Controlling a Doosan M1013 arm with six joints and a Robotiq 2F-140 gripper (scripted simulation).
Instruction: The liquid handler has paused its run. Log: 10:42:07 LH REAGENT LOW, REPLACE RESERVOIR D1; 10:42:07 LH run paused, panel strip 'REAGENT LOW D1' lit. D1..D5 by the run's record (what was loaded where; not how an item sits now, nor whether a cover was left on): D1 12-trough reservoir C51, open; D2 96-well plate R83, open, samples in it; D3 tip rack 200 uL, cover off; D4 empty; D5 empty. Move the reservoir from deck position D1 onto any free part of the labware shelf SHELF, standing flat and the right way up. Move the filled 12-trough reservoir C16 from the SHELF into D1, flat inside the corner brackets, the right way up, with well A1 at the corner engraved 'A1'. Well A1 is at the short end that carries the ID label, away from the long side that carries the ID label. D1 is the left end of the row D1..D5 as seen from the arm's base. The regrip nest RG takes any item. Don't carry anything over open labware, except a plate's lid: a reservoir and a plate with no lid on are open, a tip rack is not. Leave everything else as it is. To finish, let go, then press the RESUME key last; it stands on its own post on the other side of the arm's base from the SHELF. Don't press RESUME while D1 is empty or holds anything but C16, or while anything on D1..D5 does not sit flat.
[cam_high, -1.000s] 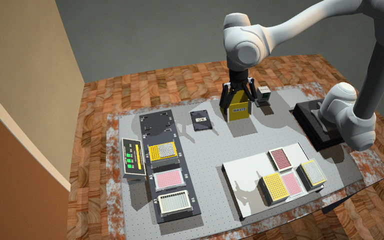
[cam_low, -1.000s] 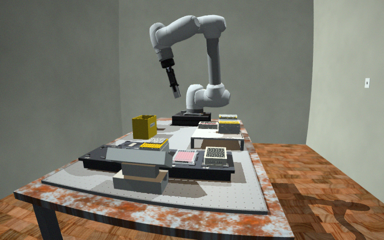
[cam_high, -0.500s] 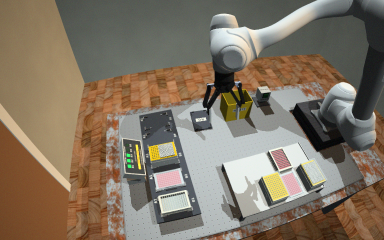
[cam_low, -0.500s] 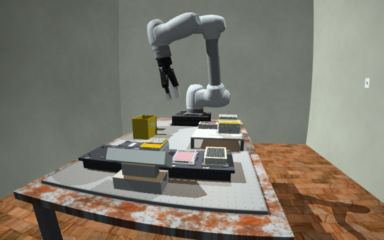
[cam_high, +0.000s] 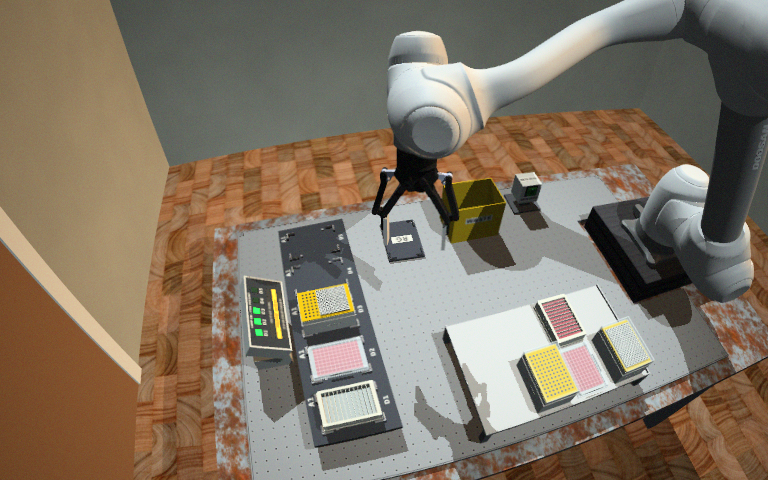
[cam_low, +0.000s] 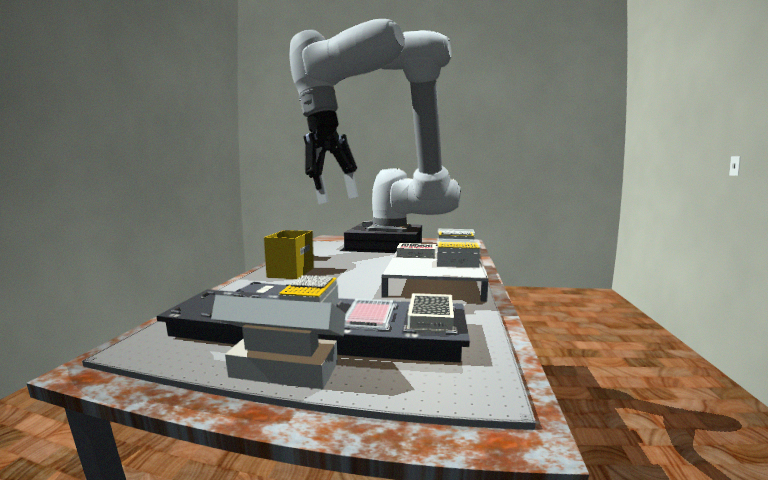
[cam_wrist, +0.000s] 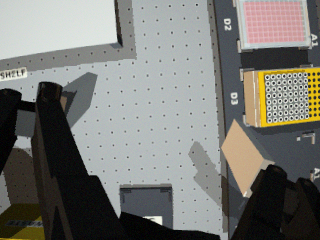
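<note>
My gripper (cam_high: 415, 232) is open and empty, high above the table over the dark regrip nest (cam_high: 404, 243); it also shows in the exterior view (cam_low: 335, 191) and the wrist view (cam_wrist: 150, 134). The dark deck (cam_high: 334, 333) holds a cream-framed item in D1 (cam_high: 348, 404), a pink plate in D2 (cam_high: 338, 358) and a yellow tip rack in D3 (cam_high: 325, 302). The two far positions are bare. The white shelf (cam_high: 509, 350) carries a dark tray with red stripes (cam_high: 560, 318), a pink plate (cam_high: 583, 367) and two tip racks (cam_high: 550, 373). I cannot read any ID labels.
A yellow open bin (cam_high: 474, 210) stands right of the nest, close to my right finger. The RESUME key post (cam_high: 526, 189) stands beyond it. The status panel (cam_high: 267, 321) sits left of the deck. The arm's base (cam_high: 640, 249) is at the right.
</note>
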